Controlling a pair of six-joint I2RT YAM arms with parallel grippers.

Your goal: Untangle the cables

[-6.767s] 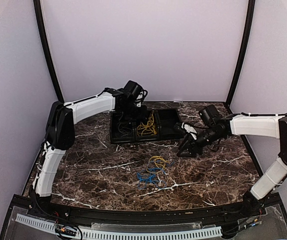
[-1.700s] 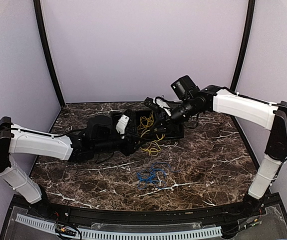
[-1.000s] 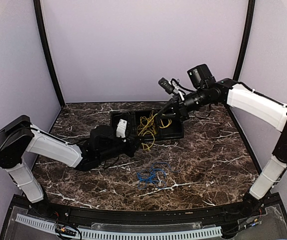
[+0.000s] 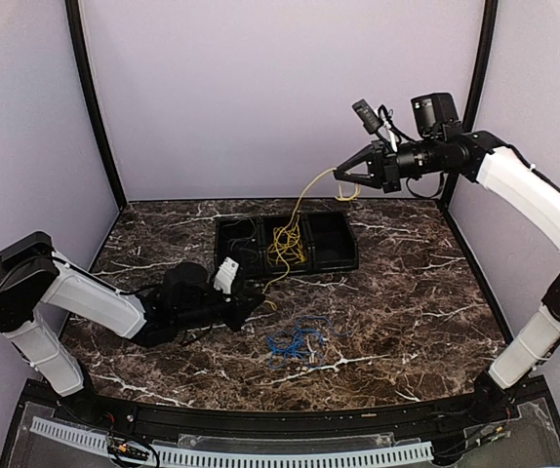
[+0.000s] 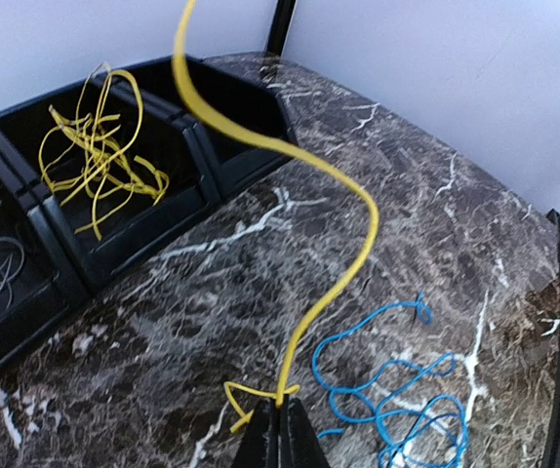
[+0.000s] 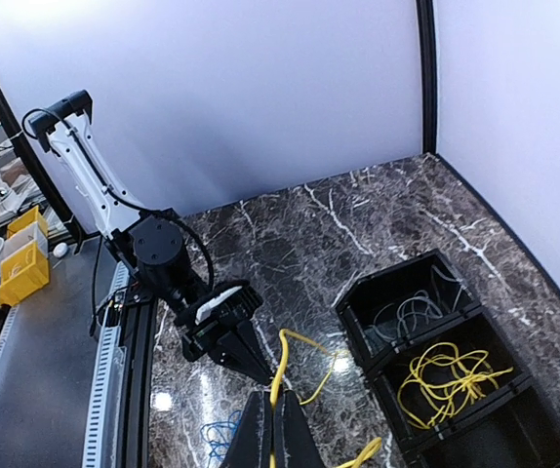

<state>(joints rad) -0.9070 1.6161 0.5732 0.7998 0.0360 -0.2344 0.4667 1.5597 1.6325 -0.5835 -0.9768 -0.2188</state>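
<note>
Marble tabletop (image 4: 407, 292) dark, white-veined; yellow cable (image 5: 372, 229) stretched above; lilac walls (image 4: 280, 88).

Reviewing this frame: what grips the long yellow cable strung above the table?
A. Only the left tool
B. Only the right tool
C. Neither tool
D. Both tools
D: the yellow cable runs from the left tool, shut on it low by the table, up to the right tool, shut on it high above the tray.

Left pincer (image 4: 255, 301) low, clamped, right pincer (image 4: 340, 175) high, clamped
</note>
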